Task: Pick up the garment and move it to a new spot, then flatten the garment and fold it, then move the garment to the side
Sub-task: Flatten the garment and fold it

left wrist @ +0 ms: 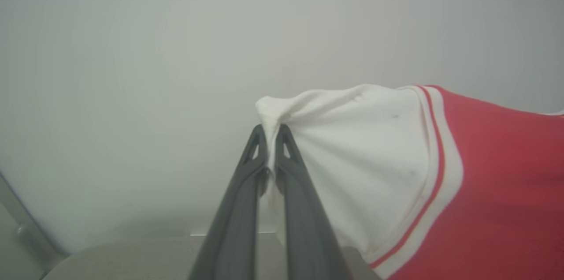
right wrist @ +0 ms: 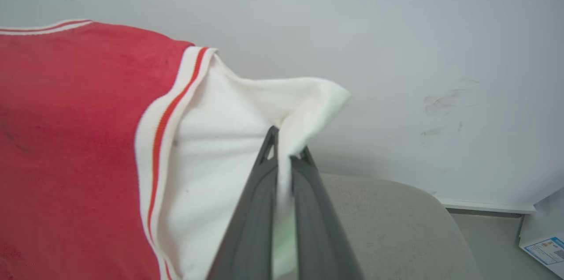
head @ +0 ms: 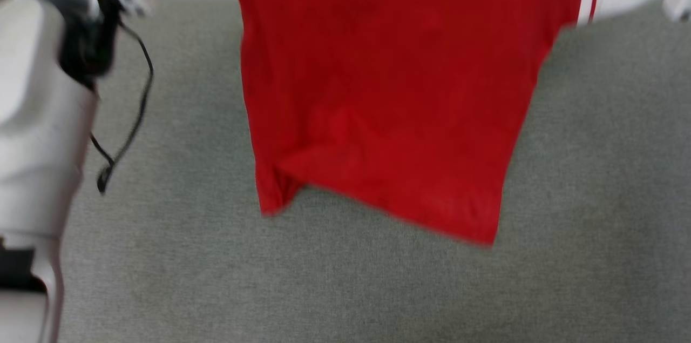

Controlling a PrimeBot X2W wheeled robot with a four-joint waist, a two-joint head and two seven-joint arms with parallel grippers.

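The garment (head: 388, 100), a red jersey with white-and-red striped trim, hangs in the air over the grey surface (head: 324, 289) in the head view, its lower hem loose. In the left wrist view my left gripper (left wrist: 269, 132) is shut on a bunched white part of the garment (left wrist: 361, 152). In the right wrist view my right gripper (right wrist: 286, 145) is shut on a white fold of the garment (right wrist: 246, 121), with the red cloth stretching away to the left. The garment's top edge runs out of the head view's upper border.
My pale left arm (head: 43, 116) with a black cable (head: 129, 116) fills the head view's left side. A light wall (right wrist: 396, 28) stands behind the grey surface (right wrist: 387, 222). A paper with print (right wrist: 544, 244) lies at the right wrist view's lower right.
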